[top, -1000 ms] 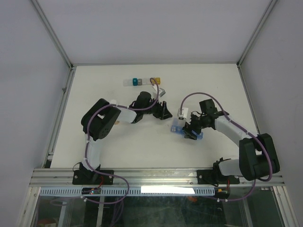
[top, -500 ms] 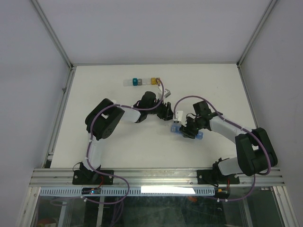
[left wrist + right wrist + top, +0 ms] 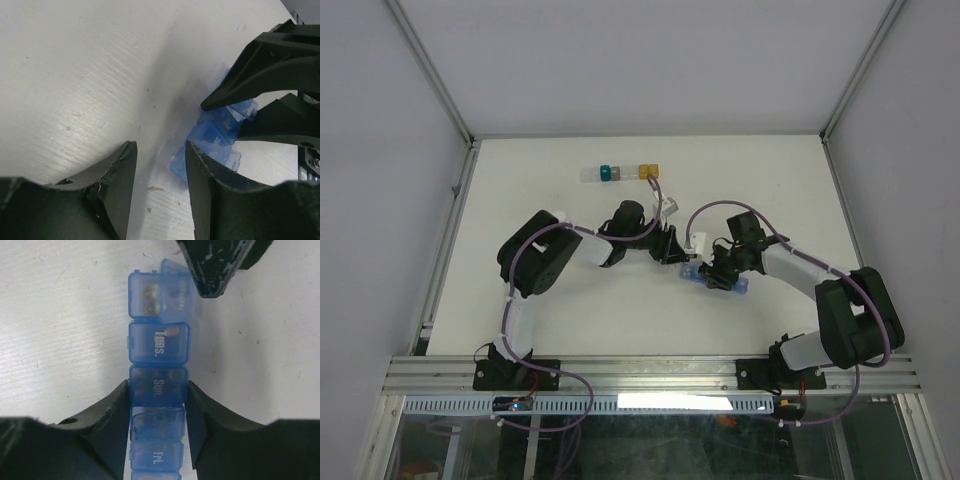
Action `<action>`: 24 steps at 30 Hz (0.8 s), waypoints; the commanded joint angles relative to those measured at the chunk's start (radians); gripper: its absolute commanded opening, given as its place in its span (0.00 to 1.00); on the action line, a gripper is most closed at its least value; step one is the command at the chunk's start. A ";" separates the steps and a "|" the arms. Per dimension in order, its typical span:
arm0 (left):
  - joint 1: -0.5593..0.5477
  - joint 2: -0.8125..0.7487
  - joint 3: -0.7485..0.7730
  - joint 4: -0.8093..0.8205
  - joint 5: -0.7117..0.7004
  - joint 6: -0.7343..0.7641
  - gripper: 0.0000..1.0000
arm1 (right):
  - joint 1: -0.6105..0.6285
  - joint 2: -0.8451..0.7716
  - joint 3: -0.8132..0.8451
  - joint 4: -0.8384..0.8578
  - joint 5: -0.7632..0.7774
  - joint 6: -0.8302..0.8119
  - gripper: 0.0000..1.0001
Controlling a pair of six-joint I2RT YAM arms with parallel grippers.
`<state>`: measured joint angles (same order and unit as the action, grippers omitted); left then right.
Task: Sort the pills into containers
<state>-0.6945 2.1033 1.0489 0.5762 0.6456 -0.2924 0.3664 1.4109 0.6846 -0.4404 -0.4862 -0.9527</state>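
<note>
Several translucent blue lidded compartments form the containers [image 3: 158,347], a strip lying on the white counter [image 3: 60,315] with lids marked Tues., Sun. and Fri. The end lid [image 3: 177,275] tilts up over tan pills [image 3: 150,299]. The right end effector [image 3: 158,390] pinches the strip's sides, while the left end effector [image 3: 160,147], spread and empty, sits just beside that open end.

The blue strip [image 3: 159,347] lies on the white table [image 3: 60,315], with labels Tues., Sun. and Fri. readable. The right gripper [image 3: 158,388] presses both its sides at the Sun. cell. The far end cell's lid [image 3: 177,292] stands ajar, a black fingertip [image 3: 215,270] just beside it.
</note>
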 commanded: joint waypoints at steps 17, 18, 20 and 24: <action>-0.050 -0.149 -0.092 0.067 0.096 0.041 0.32 | 0.006 0.031 0.031 0.007 0.026 0.029 0.24; -0.054 -0.143 -0.086 0.049 0.091 0.042 0.31 | 0.005 0.031 0.030 0.006 0.026 0.030 0.24; -0.057 -0.133 -0.066 -0.005 0.076 0.043 0.27 | 0.006 0.031 0.031 0.006 0.026 0.031 0.24; -0.059 -0.136 -0.042 -0.097 0.009 0.035 0.19 | 0.006 0.034 0.033 0.005 0.026 0.033 0.24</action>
<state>-0.7475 1.9968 0.9585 0.5514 0.7048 -0.2832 0.3664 1.4261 0.6975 -0.4377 -0.4843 -0.9352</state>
